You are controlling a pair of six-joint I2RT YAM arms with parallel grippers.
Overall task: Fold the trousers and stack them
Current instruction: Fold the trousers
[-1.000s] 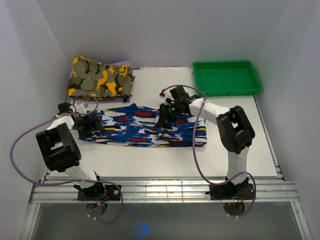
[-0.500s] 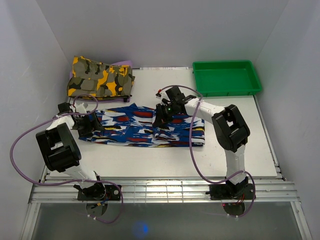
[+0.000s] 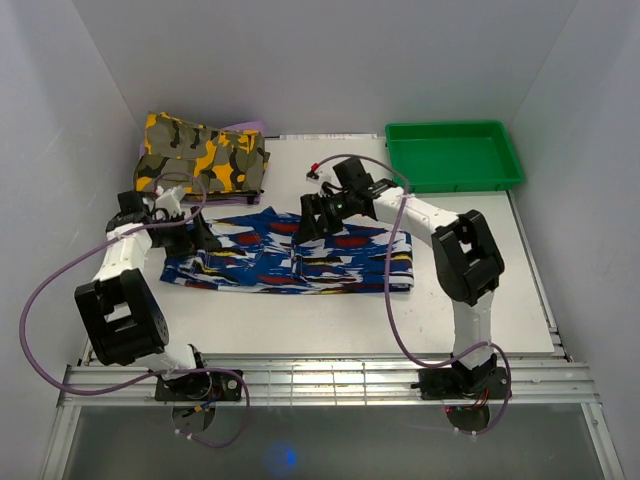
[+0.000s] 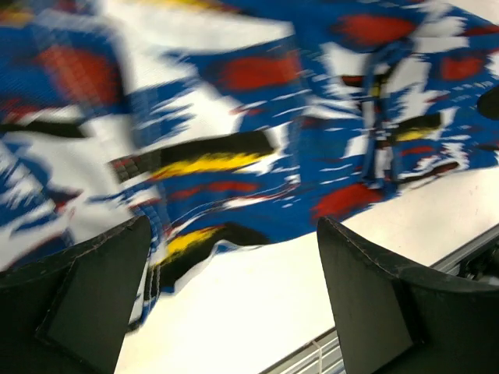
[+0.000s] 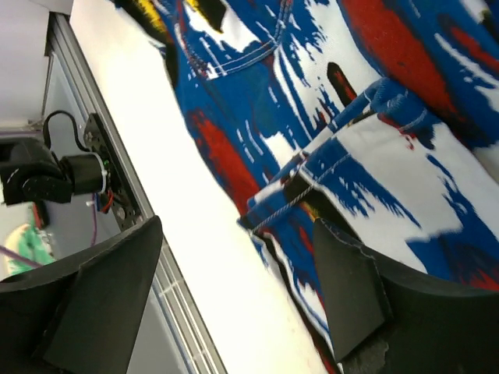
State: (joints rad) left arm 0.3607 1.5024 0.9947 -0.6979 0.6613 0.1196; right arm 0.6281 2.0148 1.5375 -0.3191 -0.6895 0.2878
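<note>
The blue trousers (image 3: 290, 255), streaked white, red, black and yellow, lie flat across the middle of the table (image 3: 460, 300), their right part doubled over. My left gripper (image 3: 200, 238) hovers over their left end. In the left wrist view it (image 4: 234, 304) is open above the cloth's near edge (image 4: 257, 117), with nothing between its fingers. My right gripper (image 3: 305, 220) hangs over the trousers' back middle. In the right wrist view it (image 5: 234, 296) is open too, and a folded edge of the trousers (image 5: 374, 117) lies beside its right finger (image 5: 366, 296).
A folded yellow, olive and black camouflage garment (image 3: 200, 155) sits at the back left. A green tray (image 3: 455, 155) stands at the back right. White walls close in three sides, and metal rails (image 3: 320, 375) run along the near edge.
My right gripper has opened, let go of the trousers' fold and drifted back-left. The left arm has swung slightly toward the back, its gripper staying open.
</note>
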